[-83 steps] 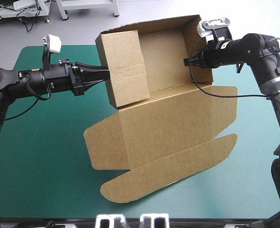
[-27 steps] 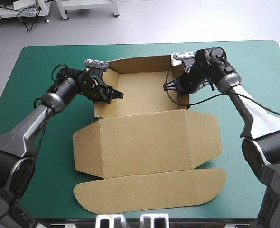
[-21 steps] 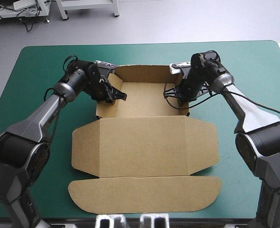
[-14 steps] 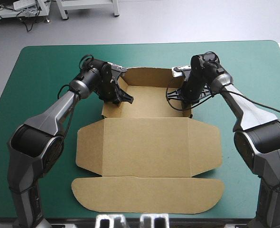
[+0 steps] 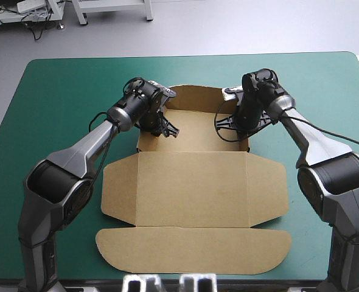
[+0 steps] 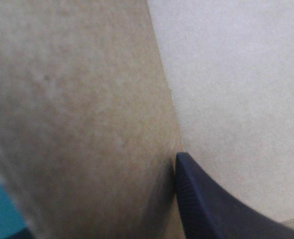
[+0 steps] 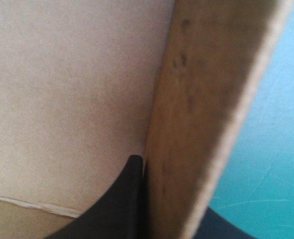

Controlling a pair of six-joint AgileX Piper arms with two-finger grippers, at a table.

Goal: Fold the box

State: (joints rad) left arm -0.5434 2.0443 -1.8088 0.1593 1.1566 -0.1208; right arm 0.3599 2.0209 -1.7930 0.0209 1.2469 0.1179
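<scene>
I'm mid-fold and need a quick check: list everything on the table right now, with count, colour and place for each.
box: one, brown, mid-table; an open tray toward the far edge, with the lid lying flat toward the near edge.
table cover: one, teal-green, under the box and both arms.
left gripper: one, black fingers, shut on the tray's side wall on the left arm's side, one finger inside the tray.
right gripper: one, black fingers, shut on the opposite side wall, one finger inside the tray.
</scene>
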